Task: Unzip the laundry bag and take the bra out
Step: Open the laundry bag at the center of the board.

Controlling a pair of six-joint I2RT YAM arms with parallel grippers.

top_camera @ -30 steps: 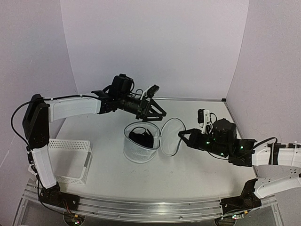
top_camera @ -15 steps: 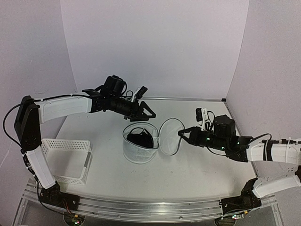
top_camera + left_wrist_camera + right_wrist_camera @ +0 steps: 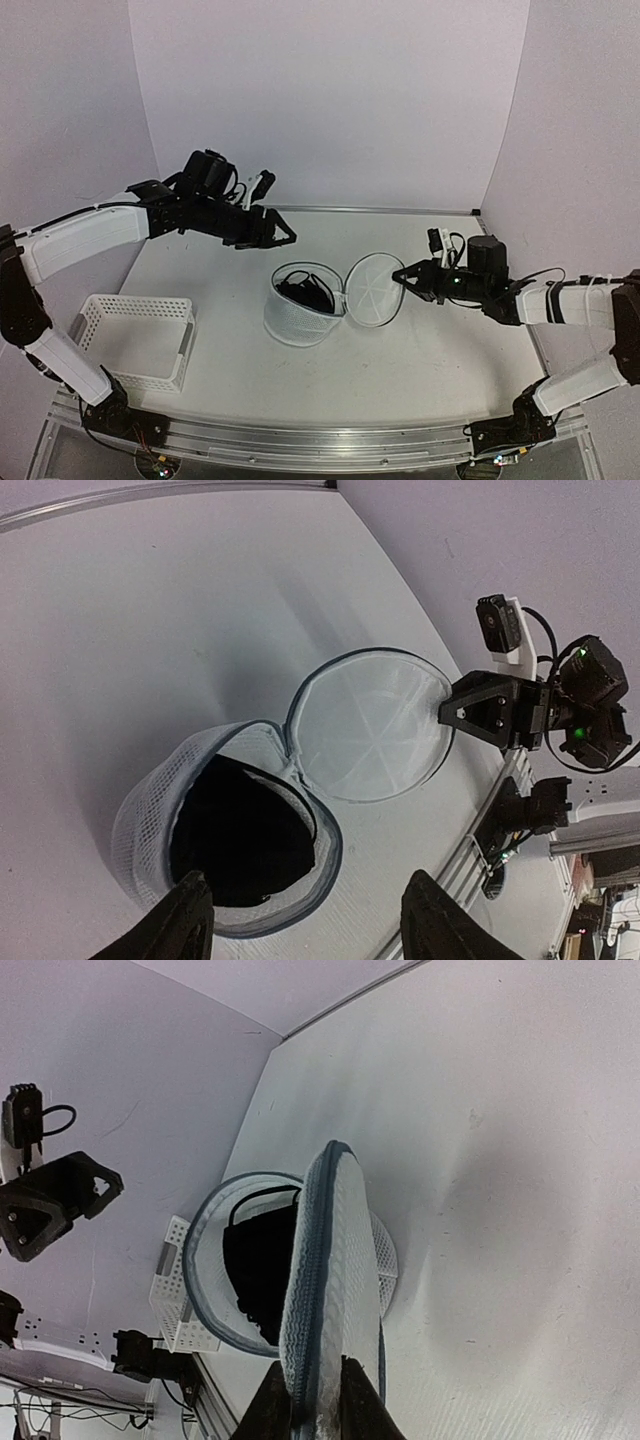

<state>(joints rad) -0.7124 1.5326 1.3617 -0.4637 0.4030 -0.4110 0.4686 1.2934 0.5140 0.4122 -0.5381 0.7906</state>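
The laundry bag, a white mesh drum with a dark rim, stands unzipped at the table's middle. Its round lid is swung open to the right and stands nearly upright. The black bra lies bundled inside the bag, also plain in the left wrist view. My right gripper pinches the lid's far edge, one finger on each side of the rim. My left gripper hovers open behind and above the bag, nothing between its fingers.
A white lattice basket sits at the near left of the table. The back wall and side walls close in the workspace. The metal rail runs along the near edge.
The left arm has pulled back and to the left, away from over the bag. The right gripper has shifted right and tipped the lid further open.
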